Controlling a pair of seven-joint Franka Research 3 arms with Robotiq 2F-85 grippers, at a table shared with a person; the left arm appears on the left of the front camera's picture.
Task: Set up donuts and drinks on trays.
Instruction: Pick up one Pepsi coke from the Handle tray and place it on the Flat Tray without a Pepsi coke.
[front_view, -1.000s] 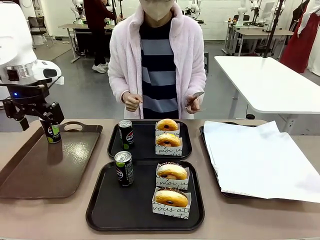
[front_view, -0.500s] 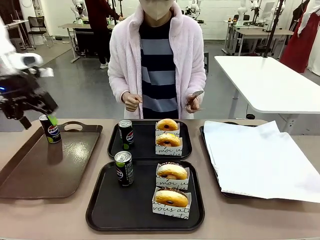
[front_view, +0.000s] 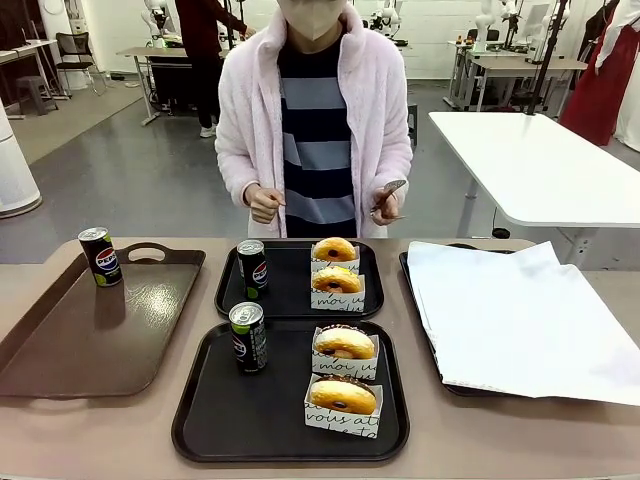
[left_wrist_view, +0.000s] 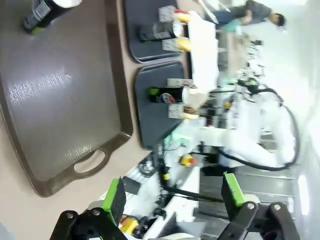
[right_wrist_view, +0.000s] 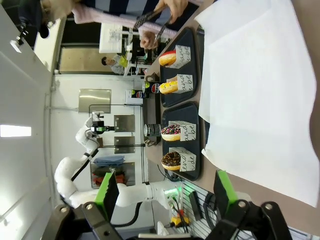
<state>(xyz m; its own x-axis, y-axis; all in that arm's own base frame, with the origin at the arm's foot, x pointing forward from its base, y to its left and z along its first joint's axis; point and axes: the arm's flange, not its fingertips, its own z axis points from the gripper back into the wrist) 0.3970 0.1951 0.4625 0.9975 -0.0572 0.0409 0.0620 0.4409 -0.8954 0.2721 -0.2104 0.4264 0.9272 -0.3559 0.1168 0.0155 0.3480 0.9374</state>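
a spare can (front_view: 100, 256) stands far left on the brown tray (front_view: 90, 340); each black tray (front_view: 200, 410) holds a can and two donuts (front_view: 343, 343). both claws (left_wrist_view: 172, 200) (right_wrist_view: 165, 192) gape wide, empty.

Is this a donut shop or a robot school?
Probably a robotics lab, not a shop: white robot arms stand at far work tables, and the sleeved ring donuts and slim black cans sit on matte black trays as a test setup.

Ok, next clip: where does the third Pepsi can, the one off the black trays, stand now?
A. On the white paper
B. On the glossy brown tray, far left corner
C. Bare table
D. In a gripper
B: the third Pepsi can stands upright, ungripped, on the glossy brown tray, at its far left corner.
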